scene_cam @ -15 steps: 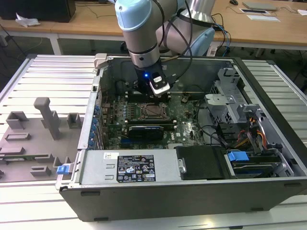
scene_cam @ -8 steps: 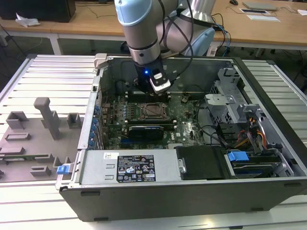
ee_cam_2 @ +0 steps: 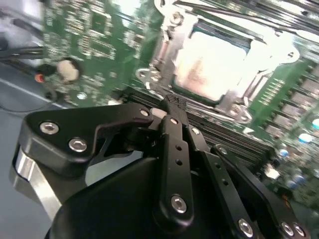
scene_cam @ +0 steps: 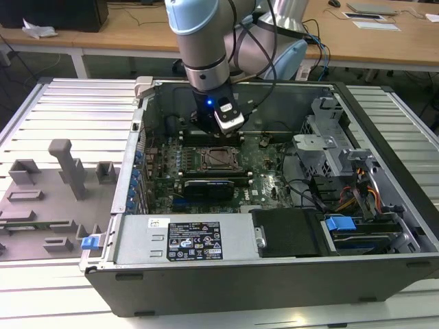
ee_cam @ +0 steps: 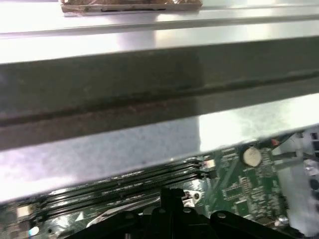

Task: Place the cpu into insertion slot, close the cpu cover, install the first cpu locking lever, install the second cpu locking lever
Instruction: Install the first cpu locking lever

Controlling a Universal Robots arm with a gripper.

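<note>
The cpu (ee_cam_2: 209,64) lies silver face up in the insertion slot (scene_cam: 218,158) on the green motherboard (scene_cam: 269,173). The cpu cover (ee_cam_2: 160,50) lies flat around it, and the chip shows through its window. A curled silver lever end (ee_cam_2: 144,75) sits at the socket's corner. My gripper (ee_cam_2: 173,105) is shut with nothing seen between the fingers. Its tips hang just off the socket's edge, over the black memory slots. In the exterior view the gripper (scene_cam: 217,137) hangs right behind the socket, low inside the case. Its black fingertips (ee_cam: 172,195) also show in the first wrist view.
The open computer case surrounds the board, and its metal wall (ee_cam: 149,99) stands close behind the gripper. A silver drive cage (scene_cam: 329,147) and cables fill the exterior view's right. A labelled power supply (scene_cam: 195,238) runs along the front. A grey fixture tray (scene_cam: 48,199) lies outside the case.
</note>
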